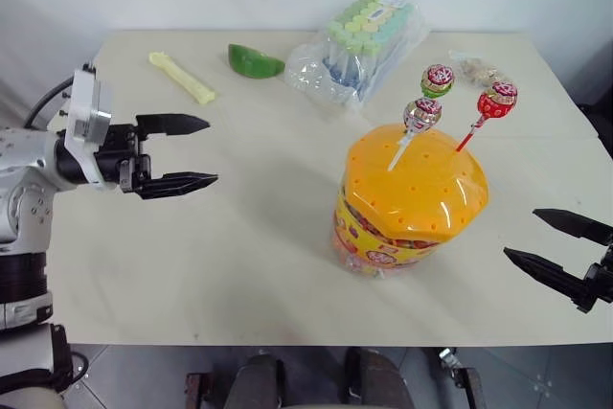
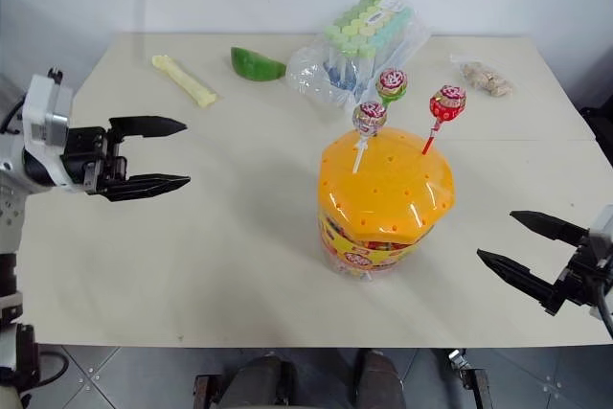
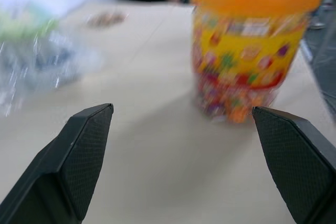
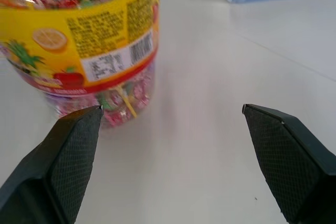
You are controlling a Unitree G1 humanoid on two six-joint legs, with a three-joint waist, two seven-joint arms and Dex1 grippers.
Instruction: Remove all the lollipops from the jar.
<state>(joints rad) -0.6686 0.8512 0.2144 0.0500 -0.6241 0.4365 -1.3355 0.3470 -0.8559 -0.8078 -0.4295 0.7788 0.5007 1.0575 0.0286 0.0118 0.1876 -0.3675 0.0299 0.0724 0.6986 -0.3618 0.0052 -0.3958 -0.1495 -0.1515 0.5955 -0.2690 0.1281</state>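
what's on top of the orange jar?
Three lollipops stand with sticks in the jar's holed lid: white, green, red. How far the sticks go in is hidden.

The jar (image 1: 410,206), a squat translucent orange tub with a domed, hole-dotted lid and a yellow-and-red printed label, stands upright on the desk (image 1: 239,237), nearer its front edge and right of the middle. Three lollipops (image 1: 437,79) stand stuck in the lid's holes, sticks leaning toward the right: one silvery-white, one green, one red on a red stick.
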